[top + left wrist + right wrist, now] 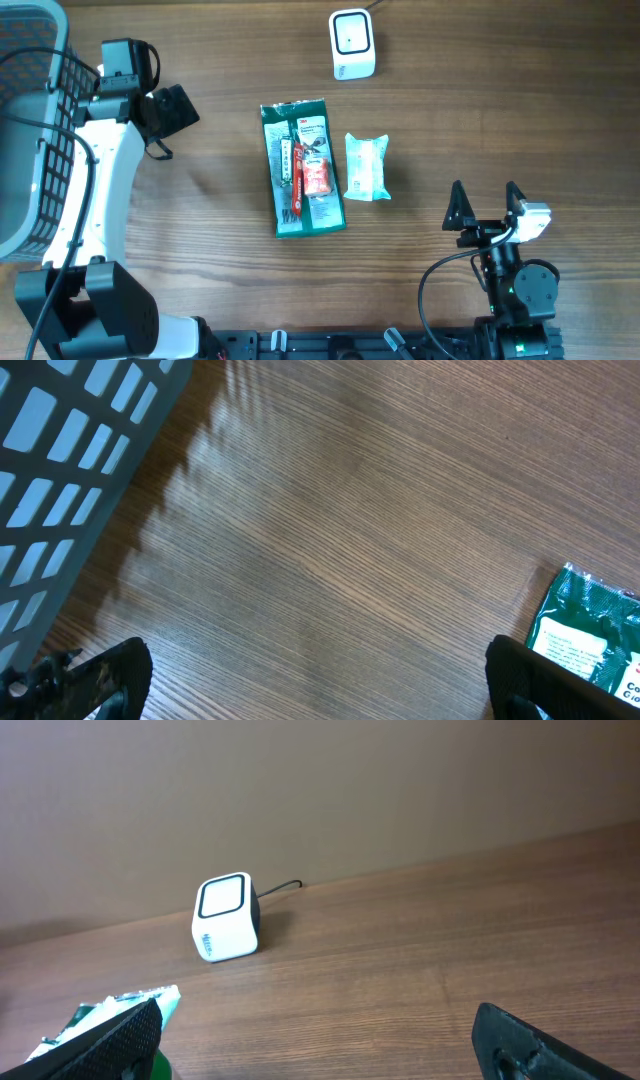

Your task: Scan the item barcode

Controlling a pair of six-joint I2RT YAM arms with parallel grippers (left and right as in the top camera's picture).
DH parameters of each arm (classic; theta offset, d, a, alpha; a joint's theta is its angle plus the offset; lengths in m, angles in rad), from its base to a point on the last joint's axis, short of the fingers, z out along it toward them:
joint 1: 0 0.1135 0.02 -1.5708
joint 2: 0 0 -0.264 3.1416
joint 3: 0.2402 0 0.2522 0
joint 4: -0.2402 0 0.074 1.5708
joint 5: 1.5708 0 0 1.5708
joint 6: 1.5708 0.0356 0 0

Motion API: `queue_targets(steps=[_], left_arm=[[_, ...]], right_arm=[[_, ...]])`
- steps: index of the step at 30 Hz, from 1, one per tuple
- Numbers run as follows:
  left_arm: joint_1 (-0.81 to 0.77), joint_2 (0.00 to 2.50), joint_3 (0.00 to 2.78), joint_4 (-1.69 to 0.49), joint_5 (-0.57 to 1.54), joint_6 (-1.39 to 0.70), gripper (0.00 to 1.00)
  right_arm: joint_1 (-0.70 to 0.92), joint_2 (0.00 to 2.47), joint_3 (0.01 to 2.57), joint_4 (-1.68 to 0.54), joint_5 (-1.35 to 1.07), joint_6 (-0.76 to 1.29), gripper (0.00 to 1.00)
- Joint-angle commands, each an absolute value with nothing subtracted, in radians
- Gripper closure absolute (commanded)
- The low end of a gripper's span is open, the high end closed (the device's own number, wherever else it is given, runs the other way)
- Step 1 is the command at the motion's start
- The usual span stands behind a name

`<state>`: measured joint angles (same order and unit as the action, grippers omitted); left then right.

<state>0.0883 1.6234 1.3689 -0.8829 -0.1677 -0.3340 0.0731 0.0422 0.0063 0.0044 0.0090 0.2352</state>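
Wood-grain table (200, 250), white scanner (352, 43) near tan wall (320, 780), grey basket (15, 150)

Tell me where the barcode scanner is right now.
Overhead view: the white scanner stands at the far side, slightly right of centre, beyond the green package.

You have open table (200, 200) between the basket (48, 150) at the left edge and the green package (303, 168) in the middle. The small packet (367, 167) lies just beside the package, a narrow gap between them. The scanner (352, 44) stands near the far edge.
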Motion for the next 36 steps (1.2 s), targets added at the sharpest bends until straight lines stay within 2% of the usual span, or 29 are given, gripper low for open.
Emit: queue_targets(steps=[1, 4, 6, 7, 10, 12, 15, 20, 23, 24, 26, 27, 31, 36], left_arm=[[0.095, 1.616, 1.38, -0.884, -0.177, -0.318, 0.0], [0.095, 1.616, 1.38, -0.884, -0.177, -0.318, 0.0], [0.095, 1.616, 1.38, -0.884, -0.177, -0.318, 0.0], [0.095, 1.616, 1.38, -0.884, -0.177, -0.318, 0.0], [0.095, 1.616, 1.38, -0.884, -0.177, -0.318, 0.0], [0.095, 1.616, 1.38, -0.884, -0.177, -0.318, 0.0], [0.095, 1.616, 1.38, -0.884, -0.177, -0.318, 0.0], [0.095, 1.616, 1.38, -0.884, -0.177, -0.318, 0.0], [0.095, 1.616, 1.38, -0.884, -0.177, -0.318, 0.0], [0.095, 1.616, 1.38, -0.884, -0.177, -0.318, 0.0], [0.095, 1.616, 1.38, -0.884, -0.177, -0.318, 0.0], [0.095, 1.616, 1.38, -0.884, -0.177, -0.318, 0.0], [0.095, 1.616, 1.38, -0.884, -0.177, -0.318, 0.0], [0.095, 1.616, 1.38, -0.884, -0.177, -0.318, 0.0]], right_arm=[[0.072, 0.04, 0.006, 0.011, 0.038, 0.238, 0.0], [0.072, 0.04, 0.006, 0.004, -0.025, 0.327, 0.0], [0.072, 0.04, 0.005, 0.006, -0.03, 0.515, 0.0], [0.072, 0.04, 0.006, 0.017, -0.045, 0.547, 0.0], [0.072, 0.048, 0.057, 0.003, -0.163, 0.453, 0.0], [0.072, 0.106, 0.189, -0.075, -0.186, 0.447, 0.0], [0.072, 0.27, 0.408, -0.204, -0.206, 0.385, 0.0], [0.072, 0.738, 0.838, -0.551, -0.254, 0.314, 0.0], [0.072, 0.967, 0.954, -0.622, -0.344, 0.316, 0.0], [0.072, 1.024, 0.955, -0.618, -0.389, 0.332, 0.08], [0.073, 1.134, 0.955, -0.614, -0.495, 0.321, 0.31], [0.079, 1.193, 0.955, -0.611, -0.561, 0.283, 0.34], [0.131, 1.403, 0.955, -0.569, -0.675, 0.163, 0.34], [0.215, 1.563, 0.955, -0.483, -0.674, 0.145, 0.34]])
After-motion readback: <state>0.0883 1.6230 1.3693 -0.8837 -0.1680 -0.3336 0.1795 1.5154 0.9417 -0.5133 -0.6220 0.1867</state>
